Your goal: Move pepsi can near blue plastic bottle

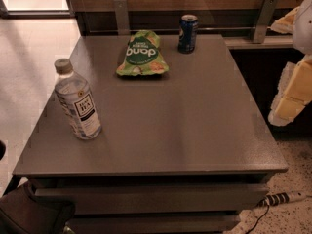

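At the far edge: pepsi can not picked yet, claw off to the right

On the far side of the tabletop (195, 130), right of centre, the pepsi can (188, 33) stands upright, silver top up, close to the back rim. Green snack bag (142, 54) lies flat just beside it on the left, not touching. Blue plastic bottle (77, 101) stands upright near the front-left corner, cap on, looks clear rather than blue. It is well apart from the can, diagonally across the surface. Claw (292, 89) hangs past the right side of the tabletop, well apart from the can. Spread or pressed together: spread.

Handling, judged:
- **Material:** the can is rigid metal with a smooth curved wall, so a bit slippery.
- **Weight:** if empty it is light and will tip or dent under a hard squeeze. If full it is heavier. Cannot tell which.
- **Hold:** best looks like across the mid-body, below the rim and clear of the pull tab.
- **Approach:** coming in from the right keeps clear of the bag.
- **Set-down:** likely the bare surface just right of the bottle. The bottle is tall and narrow, and a nudge could topple it, so leave a gap.
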Available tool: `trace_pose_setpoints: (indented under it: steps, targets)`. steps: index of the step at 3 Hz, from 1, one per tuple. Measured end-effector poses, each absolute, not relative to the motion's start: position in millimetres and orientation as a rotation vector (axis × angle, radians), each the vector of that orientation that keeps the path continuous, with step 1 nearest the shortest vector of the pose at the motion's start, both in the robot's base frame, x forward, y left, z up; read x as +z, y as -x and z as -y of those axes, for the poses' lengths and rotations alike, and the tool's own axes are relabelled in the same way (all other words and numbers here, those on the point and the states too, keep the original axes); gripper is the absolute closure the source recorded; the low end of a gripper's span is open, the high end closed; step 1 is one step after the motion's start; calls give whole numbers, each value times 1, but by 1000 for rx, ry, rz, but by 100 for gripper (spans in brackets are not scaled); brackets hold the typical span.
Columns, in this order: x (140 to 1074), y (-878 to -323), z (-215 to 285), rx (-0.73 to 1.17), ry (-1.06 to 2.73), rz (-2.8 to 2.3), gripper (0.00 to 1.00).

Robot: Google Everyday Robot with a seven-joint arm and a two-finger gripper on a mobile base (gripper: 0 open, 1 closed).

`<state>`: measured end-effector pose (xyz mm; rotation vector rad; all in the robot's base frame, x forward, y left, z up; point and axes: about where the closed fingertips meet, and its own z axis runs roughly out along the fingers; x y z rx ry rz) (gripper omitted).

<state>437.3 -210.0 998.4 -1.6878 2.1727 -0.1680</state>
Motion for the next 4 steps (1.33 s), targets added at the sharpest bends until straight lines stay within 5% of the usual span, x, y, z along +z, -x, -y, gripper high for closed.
trace_pose_setpoints:
  steps: [2, 4]
  targets:
    - [1000, -461, 220, -181, 1613, -2157, 0]
    - [960, -545, 249, 41, 1144, -2141, 0]
